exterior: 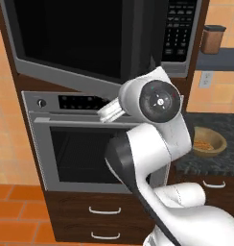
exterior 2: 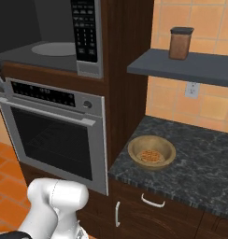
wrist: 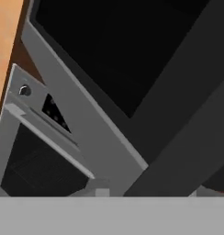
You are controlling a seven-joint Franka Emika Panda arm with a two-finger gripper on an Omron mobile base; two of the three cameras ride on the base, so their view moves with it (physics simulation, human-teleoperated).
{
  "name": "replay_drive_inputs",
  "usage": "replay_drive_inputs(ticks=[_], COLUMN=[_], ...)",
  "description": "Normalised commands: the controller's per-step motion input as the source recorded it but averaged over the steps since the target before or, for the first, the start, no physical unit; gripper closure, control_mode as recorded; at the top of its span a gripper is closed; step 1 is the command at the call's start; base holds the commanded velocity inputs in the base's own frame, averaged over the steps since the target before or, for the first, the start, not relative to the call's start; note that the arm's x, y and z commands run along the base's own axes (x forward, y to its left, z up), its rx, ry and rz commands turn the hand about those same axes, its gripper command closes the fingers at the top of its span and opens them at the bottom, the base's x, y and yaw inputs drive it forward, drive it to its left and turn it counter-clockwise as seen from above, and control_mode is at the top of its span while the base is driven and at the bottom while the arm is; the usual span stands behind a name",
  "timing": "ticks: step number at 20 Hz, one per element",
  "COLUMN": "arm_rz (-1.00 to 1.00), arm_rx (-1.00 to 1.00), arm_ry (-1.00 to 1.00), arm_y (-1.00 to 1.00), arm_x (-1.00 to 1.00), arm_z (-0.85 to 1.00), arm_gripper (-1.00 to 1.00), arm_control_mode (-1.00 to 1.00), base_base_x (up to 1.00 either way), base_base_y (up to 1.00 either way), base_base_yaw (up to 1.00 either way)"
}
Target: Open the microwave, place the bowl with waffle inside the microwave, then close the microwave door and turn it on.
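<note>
The microwave [exterior 2: 50,42] is set above the oven [exterior 2: 55,135]. Its door [exterior: 76,38] is swung open in the left base view; the grey cavity and turntable [exterior 2: 55,48] are exposed in the right base view alone. The door's dark glass and silver frame are seen close up and tilted in the hand view. The bowl [exterior 2: 152,152] rests on the dark counter [exterior 2: 200,158] right of the oven, the waffle [exterior 2: 150,156] inside it. The claw is visible beside the wrist in the left base view, but its opening cannot be judged.
</note>
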Motion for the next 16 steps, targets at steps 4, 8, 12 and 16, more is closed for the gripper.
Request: replay_drive_inputs(ticks=[4, 8, 12, 16], arm_rz=[0.03, 0.13, 0.04, 0.0], arm_rx=[-0.05, 0.12, 0.34, 0.44], arm_ry=[-0.01, -0.13, -0.11, 0.06], arm_y=[0.67, -0.07, -0.45, -0.8], arm_x=[-0.79, -1.0, -1.0, -0.67], arm_z=[-0.33, -0.05, 0.21, 0.63], arm_gripper=[-1.0, -1.0, -1.0, -1.0], arm_control_mode=[-1.0, -1.0, -1.0, -1.0], base_base_x=[0.0, 0.0, 0.0, 0.0], base_base_y=[0.0, 0.0, 0.0, 0.0], base_base_yaw=[0.0, 0.0, 0.0, 0.0])
